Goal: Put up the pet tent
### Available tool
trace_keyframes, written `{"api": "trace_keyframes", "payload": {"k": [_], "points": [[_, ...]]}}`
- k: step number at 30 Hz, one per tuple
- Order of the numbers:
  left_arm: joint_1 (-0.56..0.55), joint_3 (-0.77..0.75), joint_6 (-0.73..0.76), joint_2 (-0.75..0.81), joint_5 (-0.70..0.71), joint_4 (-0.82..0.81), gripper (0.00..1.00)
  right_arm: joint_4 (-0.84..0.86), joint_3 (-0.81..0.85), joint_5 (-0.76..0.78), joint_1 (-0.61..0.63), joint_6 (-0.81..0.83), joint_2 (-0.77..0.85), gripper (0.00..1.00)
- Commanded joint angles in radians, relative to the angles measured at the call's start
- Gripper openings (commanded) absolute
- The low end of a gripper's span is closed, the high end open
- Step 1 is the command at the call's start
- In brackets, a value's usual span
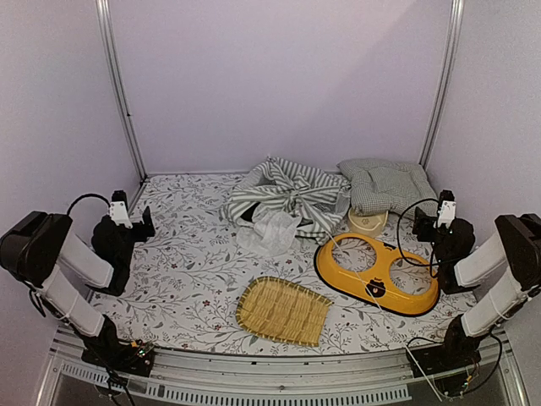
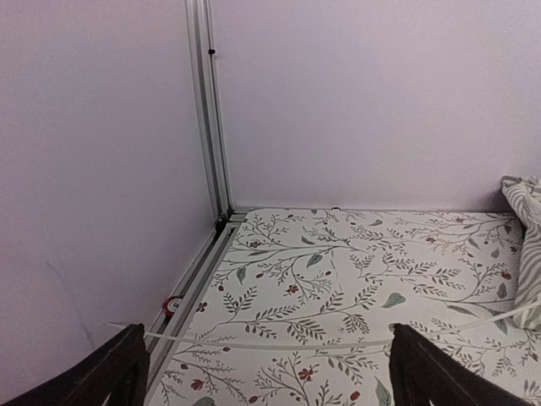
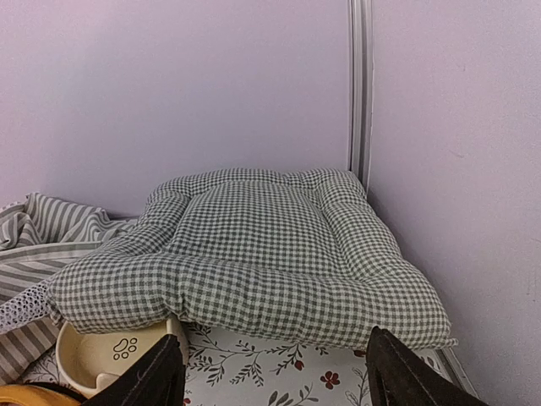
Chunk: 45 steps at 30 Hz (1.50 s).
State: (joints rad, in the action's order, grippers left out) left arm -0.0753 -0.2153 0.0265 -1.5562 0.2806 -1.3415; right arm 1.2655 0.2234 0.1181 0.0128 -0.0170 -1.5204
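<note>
The pet tent [image 1: 283,196] lies collapsed in a striped grey-green and white heap at the back middle of the table, with white lace [image 1: 272,230] spilling toward the front. Its edge shows in the left wrist view [image 2: 528,245] and in the right wrist view [image 3: 42,233]. A thin white pole [image 2: 279,344] lies across the table in front of my left gripper. My left gripper [image 1: 145,222] is open and empty at the left side, well clear of the tent. My right gripper [image 1: 420,222] is open and empty at the right, facing the gingham cushion.
A green-white gingham cushion [image 1: 387,186] lies at the back right, partly over a cream bowl [image 1: 367,222]. A yellow two-hole bowl stand [image 1: 376,272] sits front right. A woven bamboo tray [image 1: 282,309] lies at the front middle. Metal frame posts [image 1: 118,89] stand at the corners.
</note>
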Motion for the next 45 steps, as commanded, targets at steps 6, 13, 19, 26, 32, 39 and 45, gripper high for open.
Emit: {"api": "trace_keyframes", "payload": {"k": [6, 13, 19, 26, 32, 39, 45], "points": [[0.007, -0.007, 0.013, -0.001, 0.001, -0.030, 0.99, 0.028, 0.013, 0.002, 0.001, 0.006, -0.010, 0.99], [-0.153, -0.166, 0.019, 0.270, 0.101, 0.448, 0.99, 0.028, 0.014, 0.004, 0.001, 0.006, -0.008, 0.99], [-0.244, -0.441, -0.209, 0.407, -0.138, 0.965, 0.99, -0.147, 0.053, -0.040, 0.024, 0.041, 0.112, 0.99], [-0.373, -0.627, -0.163, 0.448, -0.233, 1.294, 0.99, -0.885, 0.389, -0.096, 0.183, -0.128, 0.305, 0.99], [-0.313, -0.679, -0.319, 0.504, -0.217, 1.388, 1.00, -1.110, 0.525, 0.139, 0.571, -0.093, 0.433, 0.99], [-0.321, -0.768, -0.360, 0.412, -0.419, 1.447, 0.99, -1.377, 0.638, 0.212, 0.574, -0.264, 0.442, 0.99], [-0.513, -0.681, -0.434, 0.303, -0.386, 1.299, 0.99, -1.427, 0.612, -0.040, 0.563, -0.343, 0.489, 0.99]]}}
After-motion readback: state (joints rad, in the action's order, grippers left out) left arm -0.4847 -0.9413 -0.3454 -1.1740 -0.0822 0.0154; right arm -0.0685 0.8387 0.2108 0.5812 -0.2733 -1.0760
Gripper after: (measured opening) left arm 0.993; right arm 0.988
